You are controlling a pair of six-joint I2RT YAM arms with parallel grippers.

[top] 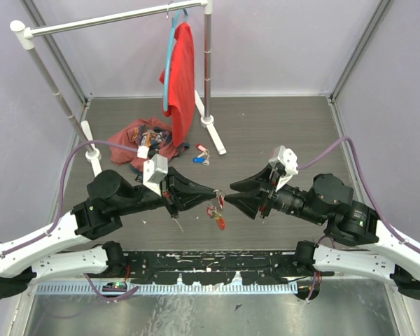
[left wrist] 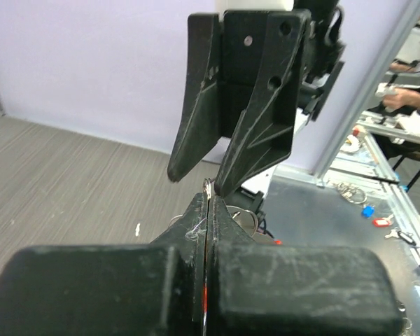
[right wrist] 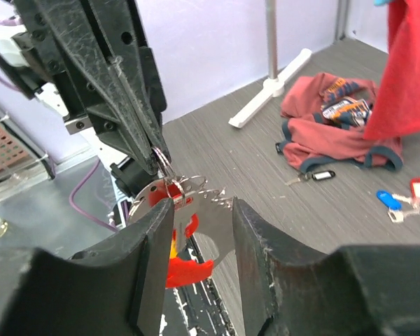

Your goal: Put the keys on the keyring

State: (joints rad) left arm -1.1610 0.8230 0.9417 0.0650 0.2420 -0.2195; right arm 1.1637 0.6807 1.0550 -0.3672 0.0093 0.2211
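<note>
Silver links of the keyring (top: pixel 215 212) are hard to make out. The left gripper (top: pixel 216 194) pinches it tight, and the right gripper (top: pixel 232 193) gapes empty just beside it.

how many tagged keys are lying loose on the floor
3: a black-tagged key beside the crumpled shirt, and a blue-tagged key and a red-tagged key close together nearby. Others may be hidden under the shirt.

we see a white rack (top: pixel 112 19) standing at the back of the grey table (top: pixel 287 126). a red shirt (top: pixel 182 77) hangs from its rail on a blue hanger (top: pixel 167 66). a second red shirt (top: pixel 136 136) lies crumpled on the table between the rack's two feet.
</note>
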